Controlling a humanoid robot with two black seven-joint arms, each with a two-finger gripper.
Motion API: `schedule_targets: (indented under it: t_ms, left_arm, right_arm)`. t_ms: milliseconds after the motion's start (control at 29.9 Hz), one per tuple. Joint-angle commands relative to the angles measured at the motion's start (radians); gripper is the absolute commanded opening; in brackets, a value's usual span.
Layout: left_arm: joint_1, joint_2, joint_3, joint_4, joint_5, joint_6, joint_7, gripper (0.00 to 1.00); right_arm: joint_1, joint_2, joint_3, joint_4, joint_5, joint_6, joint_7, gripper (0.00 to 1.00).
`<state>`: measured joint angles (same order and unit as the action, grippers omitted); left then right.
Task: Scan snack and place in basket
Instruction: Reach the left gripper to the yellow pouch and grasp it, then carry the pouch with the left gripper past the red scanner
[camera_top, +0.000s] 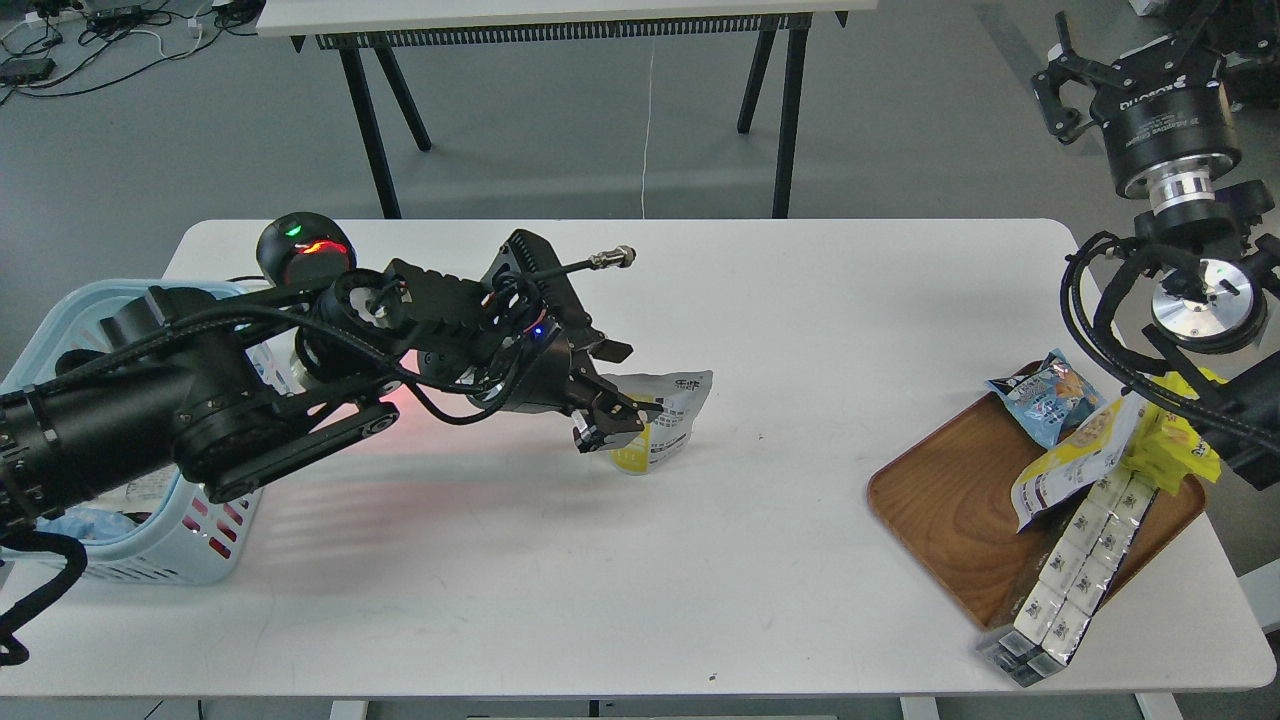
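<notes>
Snack (668, 425) resting on mid-table (700, 560), the left end effector still open at its left edge; basket (205, 555) at far left. Right end effector (1075, 85) raised, fingers seemingly apart, well away.

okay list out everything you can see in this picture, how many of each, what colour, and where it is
Small yellow and white-grey stand-up pouch: one, table centre, at the left gripper's tips.
Light blue slotted plastic basket: one, table's left end, partly behind the left arm.
Brown wooden tray: one, table's right end.
Blue snack packet: one, tray's far edge.
Longer yellow-white pouch: one, on the tray.
Bright yellow packet: one, tray's right side, partly hidden.
Strip of white and black small packs: one, overhanging the tray's near corner.
White table: one, under everything.
Second table on black legs: one, background.
Left gripper: black, open at the pouch.
Right gripper: black, raised at top right, fingers spread.
</notes>
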<state>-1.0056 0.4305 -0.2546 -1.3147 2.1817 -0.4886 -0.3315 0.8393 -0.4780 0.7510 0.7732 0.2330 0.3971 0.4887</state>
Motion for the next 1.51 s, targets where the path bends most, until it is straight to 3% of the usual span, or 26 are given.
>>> schedule_targets:
  t_ms: [0, 234, 435, 602, 803, 1171, 1472]
  left_arm:
    - [-0.001, -0.001, 0.000, 0.000, 0.000, 0.000, -0.012, 0.50]
    - [-0.002, 0.001, 0.000, 0.002, 0.000, 0.000, -0.012, 0.41]
    - [-0.004, -0.003, 0.000, 0.028, 0.000, 0.000, -0.009, 0.19]
    - [-0.004, -0.001, 0.000, 0.032, 0.000, 0.000, -0.012, 0.18]
    - [-0.001, -0.006, 0.000, 0.034, 0.000, 0.000, -0.009, 0.01]
    - [-0.010, 0.023, -0.023, 0.002, 0.000, 0.000, -0.015, 0.00]
    - [-0.001, 0.191, -0.084, -0.098, 0.000, 0.000, -0.075, 0.00]
  right_arm:
    - [0.000, -0.002, -0.001, 0.000, 0.000, 0.000, 0.000, 0.99]
    - [0.001, -0.011, 0.022, -0.002, -0.001, 0.000, 0.000, 0.99]
    - [0.003, -0.019, 0.024, -0.002, 0.000, 0.000, 0.000, 0.99]
    - [0.006, -0.037, 0.024, -0.002, 0.000, 0.000, 0.000, 0.99]
    - [0.011, -0.050, 0.025, -0.002, 0.000, 0.000, 0.000, 0.99]
    - [0.017, -0.062, 0.033, -0.002, -0.001, 0.000, 0.000, 0.99]
    - [0.020, -0.088, 0.041, -0.002, 0.000, 0.000, 0.000, 0.99]
